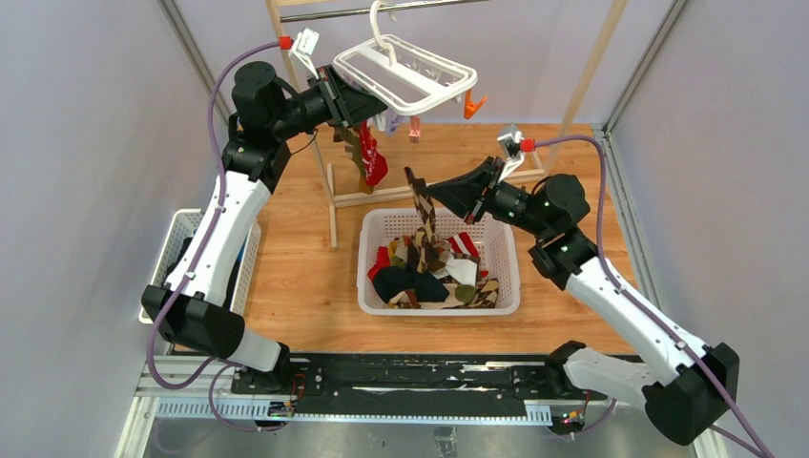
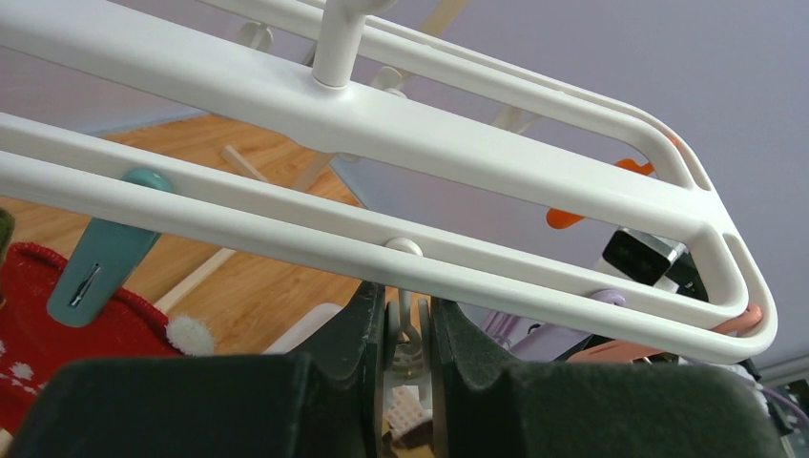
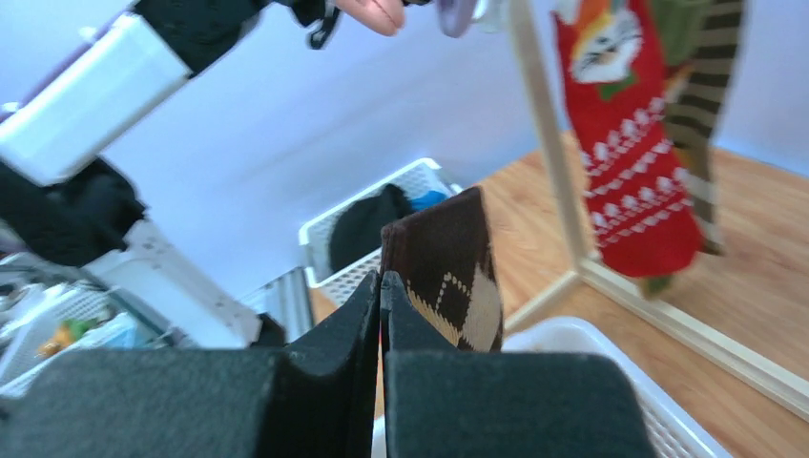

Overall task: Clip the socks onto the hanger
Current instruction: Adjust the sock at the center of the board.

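Note:
The white hanger (image 1: pixel 405 72) (image 2: pixel 496 167) hangs by its hook from the rack's bar. My left gripper (image 1: pixel 355 107) (image 2: pixel 408 307) is up under its near rail, shut on a small pale clip (image 2: pixel 410 336) that dangles there. A red sock (image 1: pixel 373 164) (image 2: pixel 57 324) (image 3: pixel 630 143) hangs from a teal clip (image 2: pixel 100 262), with an olive-striped sock (image 3: pixel 701 86) beside it. My right gripper (image 1: pixel 446 196) (image 3: pixel 382 281) is shut on the top edge of a brown-tan argyle sock (image 1: pixel 421 205) (image 3: pixel 448 277), which trails down into the basket. Several more socks (image 1: pixel 434 272) lie there in a heap.
The white mesh basket (image 1: pixel 365 258) (image 3: pixel 572 343) stands mid-table. Behind it is the tall wooden rack (image 1: pixel 334 205) with its foot rail (image 3: pixel 668 315). A second white basket (image 1: pixel 186 229) (image 3: pixel 382 215) with a dark bundle sits at the left edge. Orange (image 1: pixel 474 105) (image 2: pixel 572 215) and lilac (image 2: pixel 534 334) clips hang free.

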Robot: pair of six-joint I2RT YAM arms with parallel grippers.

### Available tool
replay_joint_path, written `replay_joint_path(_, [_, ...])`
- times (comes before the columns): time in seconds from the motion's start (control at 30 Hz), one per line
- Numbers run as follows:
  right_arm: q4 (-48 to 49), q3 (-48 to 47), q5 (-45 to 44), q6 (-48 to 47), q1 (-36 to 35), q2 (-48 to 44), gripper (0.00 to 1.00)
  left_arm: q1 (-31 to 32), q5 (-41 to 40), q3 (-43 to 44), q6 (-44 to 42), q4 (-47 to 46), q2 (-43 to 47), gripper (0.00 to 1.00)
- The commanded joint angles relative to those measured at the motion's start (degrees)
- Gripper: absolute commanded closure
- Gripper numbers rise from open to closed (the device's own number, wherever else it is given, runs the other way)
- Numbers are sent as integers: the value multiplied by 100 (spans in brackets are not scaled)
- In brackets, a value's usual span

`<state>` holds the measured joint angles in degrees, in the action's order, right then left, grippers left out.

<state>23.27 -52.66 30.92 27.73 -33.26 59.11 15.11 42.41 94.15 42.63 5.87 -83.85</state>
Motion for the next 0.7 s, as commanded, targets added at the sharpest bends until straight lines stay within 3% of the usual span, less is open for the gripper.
replay_joint_path(0.0, [1786, -105, 1717, 1525, 256, 483, 100, 0, 399, 104, 104, 204, 31, 100])
replay_joint_path(0.13, [3260, -68, 2248, 2929, 457, 1106, 100, -13, 421, 95, 96, 208, 55, 100])
replay_joint_path(0.2, [3497, 90, 2188, 3337, 593, 1310, 100, -24, 433, 88, 96, 207, 68, 100])
replay_joint_path(0.3, [2876, 487, 1975, 3287, 723, 1524, 100, -35, 443, 56, 88, 196, 80, 100])
replay_joint_path(0.5, [988, 1056, 1013, 1992, 759, 2019, 100, -44, 442, 3, 129, 124, 84, 100])
replay_joint_path(0.67, [548, 1078, 825, 1514, 751, 2567, 100, -44, 431, -27, 166, 72, 56, 100])
